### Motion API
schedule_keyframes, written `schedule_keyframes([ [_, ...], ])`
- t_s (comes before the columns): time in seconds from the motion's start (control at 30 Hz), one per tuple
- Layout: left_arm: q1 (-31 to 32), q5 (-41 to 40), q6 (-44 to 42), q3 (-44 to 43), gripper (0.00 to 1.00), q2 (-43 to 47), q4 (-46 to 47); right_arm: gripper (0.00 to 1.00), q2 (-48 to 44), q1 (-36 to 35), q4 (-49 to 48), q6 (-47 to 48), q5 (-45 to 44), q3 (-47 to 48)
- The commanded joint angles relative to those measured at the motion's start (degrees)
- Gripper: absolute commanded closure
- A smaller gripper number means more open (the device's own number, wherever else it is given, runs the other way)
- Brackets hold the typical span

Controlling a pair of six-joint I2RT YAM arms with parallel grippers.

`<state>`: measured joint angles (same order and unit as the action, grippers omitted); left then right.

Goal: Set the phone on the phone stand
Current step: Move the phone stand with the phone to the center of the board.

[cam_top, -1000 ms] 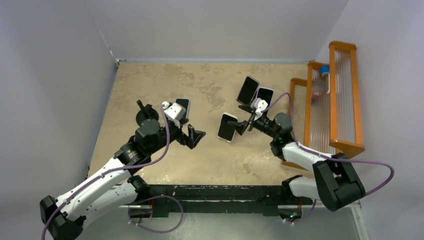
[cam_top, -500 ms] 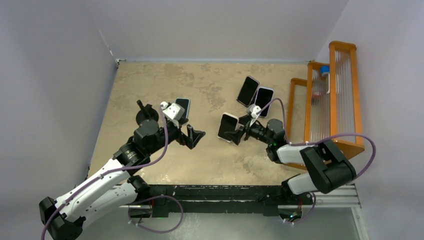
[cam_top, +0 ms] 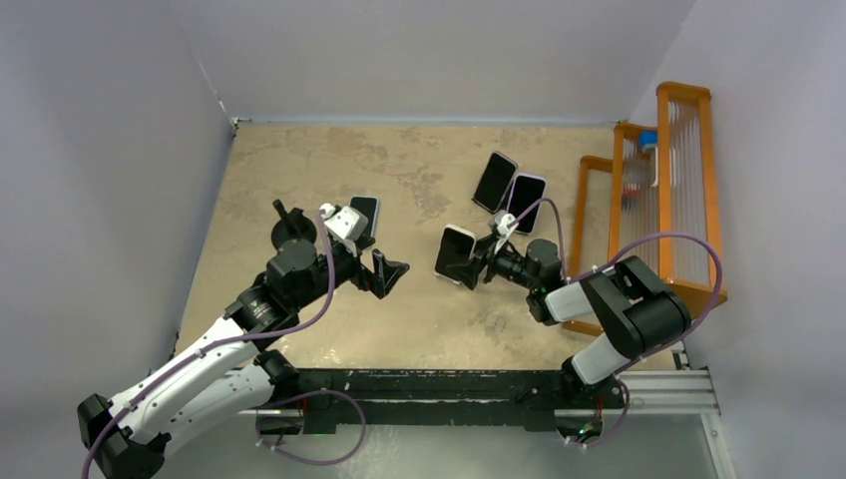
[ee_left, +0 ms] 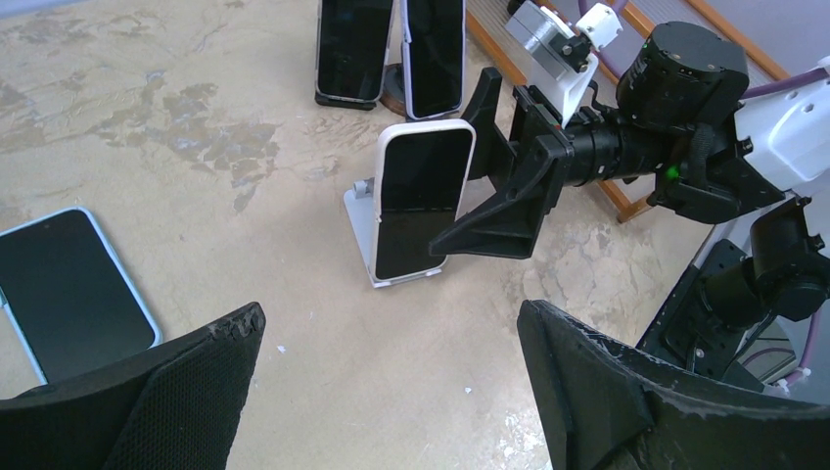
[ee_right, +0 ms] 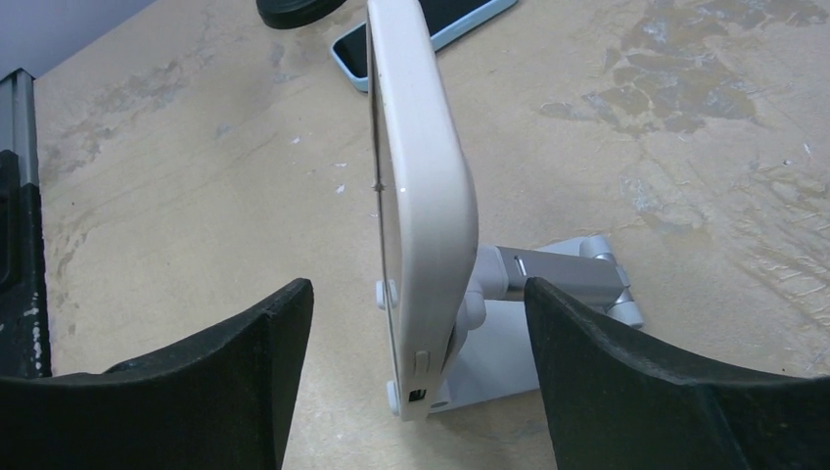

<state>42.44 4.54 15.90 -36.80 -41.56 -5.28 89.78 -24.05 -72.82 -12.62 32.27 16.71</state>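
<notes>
Your right gripper (cam_top: 475,261) stands wide open, its black fingers (ee_right: 196,382) either side of the white-cased phone (ee_left: 421,201) without touching it. The phone leans upright on the silver folding stand (ee_right: 563,284). Your left gripper (ee_left: 390,323) gapes, empty.

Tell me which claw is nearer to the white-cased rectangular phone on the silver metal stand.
Right. The right claw is open around the white-cased phone, one finger on each side, without touching. The left claw, also open, hangs apart, farther left.
</notes>
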Motion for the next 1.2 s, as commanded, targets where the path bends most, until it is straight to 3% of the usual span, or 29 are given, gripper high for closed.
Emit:
schedule_keyframes([
  [0.0,-0.2,0.5,0.8,0.0,0.00,0.4,1.3,0.23,1.8,-0.1,-2.2,0.6,-0.8,3.0],
  [0.17,-0.2,-0.2,0.7,0.0,0.00,1.1,0.8,0.32,5.0,-0.1,-1.2,0.9,0.4,5.3],
  [0.57,-0.2,-1.1,0.4,-0.1,0.00,1.9,0.4,0.78,8.6,-0.1,0.9,1.7,4.3,8.5],
  [0.67,-0.2,-1.3,0.4,-0.2,0.00,2.4,0.2,0.83,9.8,-0.1,1.6,2.0,6.5,10.4],
  [0.9,-0.2,-2.0,0.0,-0.4,0.00,2.8,-0.5,0.78,10.5,-0.1,6.0,4.4,8.2,14.6],
  [0.97,-0.2,-2.0,0.0,-0.4,0.00,2.7,-0.6,0.70,10.2,-0.1,5.2,4.5,7.6,13.9],
  [1.1,-0.2,-1.4,0.1,-0.3,0.00,2.0,-0.1,0.35,9.1,0.0,3.0,4.1,6.0,10.7],
  [1.17,-0.2,-0.9,0.2,-0.2,0.00,1.2,0.2,0.28,8.0,-0.1,2.3,4.1,5.7,9.8],
])
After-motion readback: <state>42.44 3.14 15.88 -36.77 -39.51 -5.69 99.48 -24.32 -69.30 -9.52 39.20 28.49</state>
